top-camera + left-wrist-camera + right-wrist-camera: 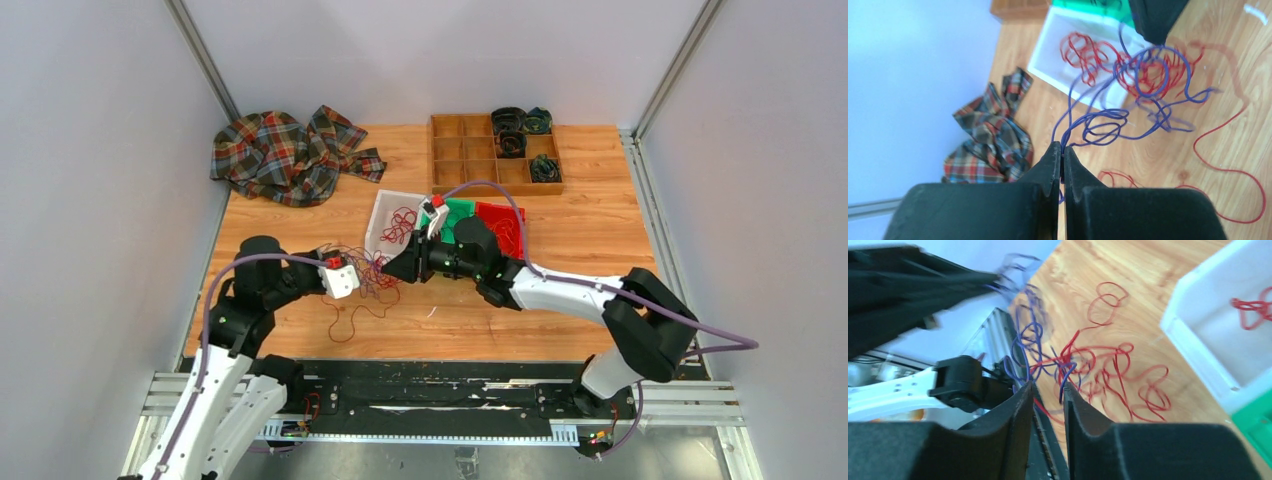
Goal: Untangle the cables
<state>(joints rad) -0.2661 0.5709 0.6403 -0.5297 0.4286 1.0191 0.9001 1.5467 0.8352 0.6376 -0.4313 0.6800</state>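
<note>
1. Left claw: jaws together, clamped on purple cable.
2. Right claw: jaws slightly apart, holding nothing.
3. Red cables and purple sit knotted between claws over table; untangling judged mostly outstanding.

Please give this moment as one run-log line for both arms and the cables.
left fingers: shut on purple cable | right fingers: open, purple cable between them | cables: tangled between arms
</note>
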